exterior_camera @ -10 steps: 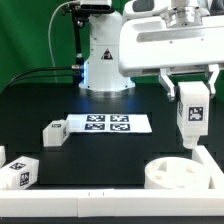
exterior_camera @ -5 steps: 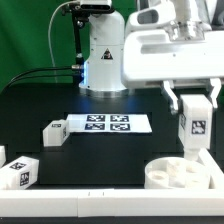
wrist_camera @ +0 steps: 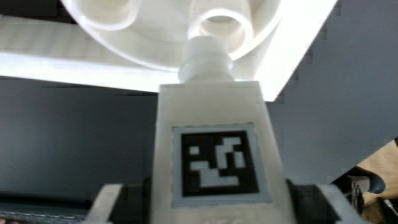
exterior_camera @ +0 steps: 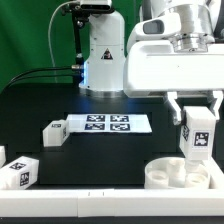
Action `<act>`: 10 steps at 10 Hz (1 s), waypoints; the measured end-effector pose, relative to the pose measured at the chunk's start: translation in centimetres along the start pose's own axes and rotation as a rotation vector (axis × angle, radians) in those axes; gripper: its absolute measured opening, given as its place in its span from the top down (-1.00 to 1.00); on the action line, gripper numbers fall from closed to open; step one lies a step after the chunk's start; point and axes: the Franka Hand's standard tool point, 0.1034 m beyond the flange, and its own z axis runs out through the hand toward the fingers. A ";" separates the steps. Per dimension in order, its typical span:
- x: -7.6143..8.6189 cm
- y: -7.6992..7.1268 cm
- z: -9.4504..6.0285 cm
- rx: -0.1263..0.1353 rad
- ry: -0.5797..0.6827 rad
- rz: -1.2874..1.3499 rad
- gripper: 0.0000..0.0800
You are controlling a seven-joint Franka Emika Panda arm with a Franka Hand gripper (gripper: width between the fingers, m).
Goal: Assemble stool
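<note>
gripper (exterior_camera: pixel 196 110) clamped on leg (exterior_camera: pixel 197 138) | leg upright, tip over seat (exterior_camera: pixel 163 177)

1. The marker board (exterior_camera: pixel 107 124) lies mid-counter (exterior_camera: pixel 110 160), in front of the arm's base (exterior_camera: pixel 100 60).
2. The first leg (exterior_camera: pixel 55 131) lies just beside the board, on its exterior-view left.
3. The second leg (exterior_camera: pixel 18 172) sits nearer the camera at that view's far left, well apart from the first.
4. The seat (exterior_camera: pixel 170 177) rests on the counter at the exterior view's near right.
5. The third leg (exterior_camera: pixel 196 138) stands upright between my jaws, directly over the seat. Its lower end is down at the rim, and I cannot tell whether it touches.
6. In the wrist view, the third leg (wrist_camera: pixel 217 150) points at a socket in the seat (wrist_camera: pixel 143 30).
7. The rail (exterior_camera: pixel 90 205) runs along the near edge, in front of the seat and the second leg.
</note>
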 end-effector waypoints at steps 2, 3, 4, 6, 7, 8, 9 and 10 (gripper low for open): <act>-0.4 0.0 0.6 0.000 -0.008 0.000 0.16; -0.6 -0.1 0.9 0.000 -0.011 0.000 0.16; -0.6 -0.1 1.0 0.000 -0.011 -0.001 0.16; -0.4 -0.2 1.2 0.001 -0.007 -0.001 0.16; -0.5 -0.6 1.3 0.005 -0.009 -0.004 0.16; -0.6 -0.9 1.3 0.008 -0.012 -0.008 0.16; -0.6 -1.2 1.3 0.011 -0.013 -0.011 0.16; -0.9 -1.2 1.3 0.011 -0.017 -0.011 0.16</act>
